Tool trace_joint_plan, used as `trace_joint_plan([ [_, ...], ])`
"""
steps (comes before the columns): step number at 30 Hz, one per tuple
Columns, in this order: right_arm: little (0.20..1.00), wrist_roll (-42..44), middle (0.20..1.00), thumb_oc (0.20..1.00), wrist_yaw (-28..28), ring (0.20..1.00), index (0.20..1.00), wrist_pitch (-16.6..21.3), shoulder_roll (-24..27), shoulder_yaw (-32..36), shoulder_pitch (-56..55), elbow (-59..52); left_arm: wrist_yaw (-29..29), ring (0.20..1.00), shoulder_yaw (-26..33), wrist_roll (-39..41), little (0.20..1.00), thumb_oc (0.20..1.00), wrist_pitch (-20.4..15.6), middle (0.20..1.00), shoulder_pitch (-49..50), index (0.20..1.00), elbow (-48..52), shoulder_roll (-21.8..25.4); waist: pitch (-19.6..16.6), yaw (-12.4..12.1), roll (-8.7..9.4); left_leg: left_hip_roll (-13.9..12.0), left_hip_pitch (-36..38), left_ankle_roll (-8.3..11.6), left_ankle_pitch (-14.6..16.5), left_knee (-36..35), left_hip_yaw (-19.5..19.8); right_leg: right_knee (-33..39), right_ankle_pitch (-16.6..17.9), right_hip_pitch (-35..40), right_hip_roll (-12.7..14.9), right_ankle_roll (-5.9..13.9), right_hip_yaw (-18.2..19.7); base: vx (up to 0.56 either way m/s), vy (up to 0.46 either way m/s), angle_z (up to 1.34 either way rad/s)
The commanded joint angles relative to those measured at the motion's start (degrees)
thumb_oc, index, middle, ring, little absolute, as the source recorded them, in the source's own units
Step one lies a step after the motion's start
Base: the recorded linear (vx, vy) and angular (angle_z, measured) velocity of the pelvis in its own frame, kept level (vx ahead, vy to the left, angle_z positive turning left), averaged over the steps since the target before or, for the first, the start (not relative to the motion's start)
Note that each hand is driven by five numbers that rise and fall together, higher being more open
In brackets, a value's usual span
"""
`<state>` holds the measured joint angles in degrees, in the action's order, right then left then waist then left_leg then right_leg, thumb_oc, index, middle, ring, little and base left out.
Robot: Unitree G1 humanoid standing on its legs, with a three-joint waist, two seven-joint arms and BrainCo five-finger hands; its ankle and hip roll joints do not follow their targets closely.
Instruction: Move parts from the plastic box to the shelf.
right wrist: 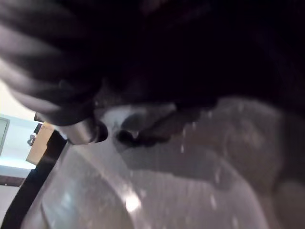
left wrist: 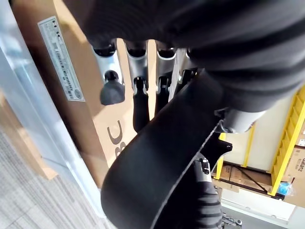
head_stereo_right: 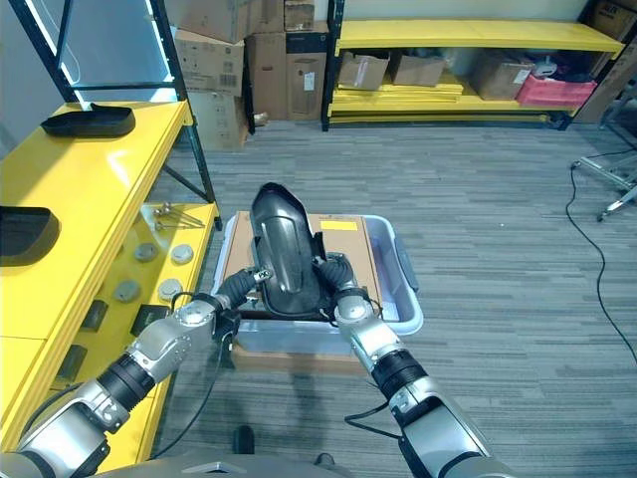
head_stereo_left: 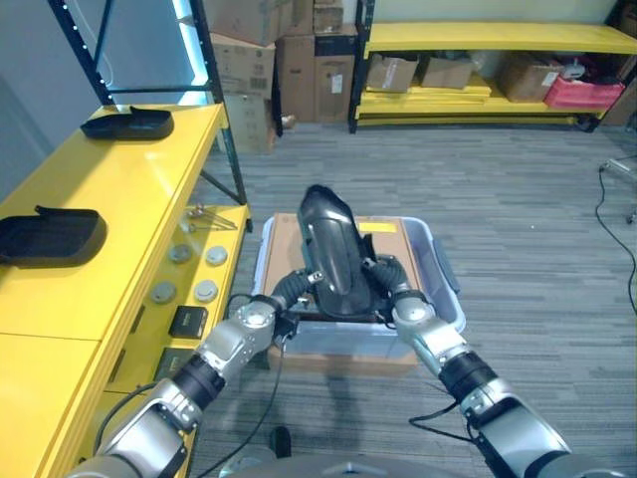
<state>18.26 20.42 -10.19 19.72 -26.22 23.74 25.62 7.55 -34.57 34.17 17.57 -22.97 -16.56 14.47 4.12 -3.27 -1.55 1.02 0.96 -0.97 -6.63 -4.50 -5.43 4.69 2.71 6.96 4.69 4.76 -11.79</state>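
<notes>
A long, curved black part (head_stereo_left: 333,249) stands upright over the clear plastic box (head_stereo_left: 445,291), clamped between my two hands. My left hand (head_stereo_left: 297,286) presses its left side. In the left wrist view the fingers (left wrist: 138,62) lie straight along the part (left wrist: 157,167), above the brown cardboard carton (left wrist: 81,43) in the box. My right hand (head_stereo_left: 386,277) is against the part's right side, its fingers hidden behind it. The yellow shelf (head_stereo_left: 119,199) runs along my left and carries two similar black parts (head_stereo_left: 127,123) (head_stereo_left: 50,236).
Below the shelf top, a lower level holds several round metal discs (head_stereo_left: 189,269) and small black boxes (head_stereo_left: 187,321). Stacked cardboard boxes (head_stereo_left: 289,60) and a yellow rack (head_stereo_left: 498,40) stand at the back. Grey carpet lies to the right of the box.
</notes>
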Motion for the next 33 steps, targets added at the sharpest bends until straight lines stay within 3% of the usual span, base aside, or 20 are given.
trace_joint_plan([
  [1, 1.000, 1.1, 1.000, 1.000, 2.4, 1.000, 1.000, 2.5, -3.3, -0.8, 4.7, 0.2, 2.7, 0.200, 0.4, -2.9, 0.200, 0.200, -10.2, 0.200, -8.6, 0.200, -3.3, -6.3, -3.7, -2.6, 0.46, -2.0, 1.8, 2.03, 6.8, -0.5, -0.8, -1.7, -2.6, -3.0, 2.9, 4.47, -3.0, 0.00, 0.000, 0.00],
  [12, 1.000, -1.0, 1.000, 1.000, 4.4, 1.000, 1.000, 2.3, 1.8, 5.6, -3.2, 2.3, 6.8, 0.200, 10.9, -9.8, 0.200, 0.200, -14.9, 0.200, -3.9, 0.200, -1.0, 0.8, -3.8, -3.0, 0.90, -2.0, 1.7, 2.13, 6.7, -0.5, -0.8, -1.3, -2.6, -3.1, 2.6, 4.27, -2.4, 0.00, 0.002, -0.01],
  [16, 1.000, -1.9, 1.000, 1.000, 2.5, 1.000, 1.000, 2.3, 4.1, 9.8, -10.5, 4.9, 8.9, 0.200, 16.9, -12.7, 0.200, 0.200, -18.9, 0.200, 1.4, 0.200, 0.1, 4.8, -3.6, -2.8, 1.07, -2.1, 1.4, 2.11, 6.7, -0.5, -1.4, -1.1, -2.5, -3.6, 2.5, 4.22, -1.8, -0.02, 0.017, -0.09],
  [21, 1.000, -7.4, 1.000, 1.000, -4.1, 1.000, 1.000, -3.1, 5.3, 12.2, -17.3, 8.5, 9.8, 0.200, 24.5, -15.6, 0.200, 0.200, -22.4, 0.200, 7.7, 0.200, 3.4, 9.0, -3.2, -2.6, 1.33, -2.0, 1.0, 2.11, 6.6, -0.5, -1.5, -1.2, -2.6, -4.2, 2.4, 4.16, -1.4, -0.03, 0.023, -0.10],
  [22, 1.000, -10.0, 1.000, 1.000, -7.1, 1.000, 1.000, -5.3, 4.9, 12.1, -20.1, 12.3, 9.6, 0.200, 28.1, -15.4, 0.200, 0.200, -23.3, 0.200, 10.5, 0.200, 5.7, 10.7, -3.0, -3.0, 1.48, -1.9, 0.8, 2.08, 6.7, -0.5, -1.4, -1.1, -2.5, -4.3, 2.4, 4.11, -1.3, -0.04, 0.035, -0.06],
  [28, 1.000, -12.0, 1.000, 1.000, -9.7, 1.000, 1.000, -3.6, 0.2, 12.8, -24.7, 31.7, 8.4, 0.200, 34.9, -16.3, 0.200, 0.200, -24.7, 0.200, 15.9, 0.200, 12.1, 13.3, -2.4, -5.2, 1.03, -1.0, 0.3, 1.65, 7.0, -0.5, 0.5, -1.1, -2.6, -4.1, 2.7, 4.20, -1.7, -0.03, 0.041, 0.00],
  [32, 1.000, -18.1, 1.000, 1.000, -9.7, 1.000, 1.000, -0.3, -3.3, 13.6, -26.4, 43.2, 6.5, 0.200, 38.8, -17.2, 0.200, 0.200, -26.4, 0.200, 18.7, 0.200, 17.6, 15.1, -2.5, -7.9, 0.31, 0.3, -1.1, 0.82, 7.1, -0.5, 3.5, -2.5, -3.3, -4.7, 3.2, 4.42, -2.4, -0.07, 0.031, 0.12],
  [33, 1.000, -19.5, 1.000, 1.000, -8.9, 1.000, 1.000, 2.5, -3.6, 13.9, -27.5, 45.6, 5.5, 0.200, 39.4, -16.1, 0.200, 0.200, -28.3, 0.200, 19.6, 0.200, 22.4, 17.6, -1.7, -8.3, -0.51, 1.0, -1.3, 0.16, 6.7, -0.5, 5.7, -6.5, -5.4, -5.7, 2.5, 3.98, -1.7, -0.13, -0.034, 0.38],
])
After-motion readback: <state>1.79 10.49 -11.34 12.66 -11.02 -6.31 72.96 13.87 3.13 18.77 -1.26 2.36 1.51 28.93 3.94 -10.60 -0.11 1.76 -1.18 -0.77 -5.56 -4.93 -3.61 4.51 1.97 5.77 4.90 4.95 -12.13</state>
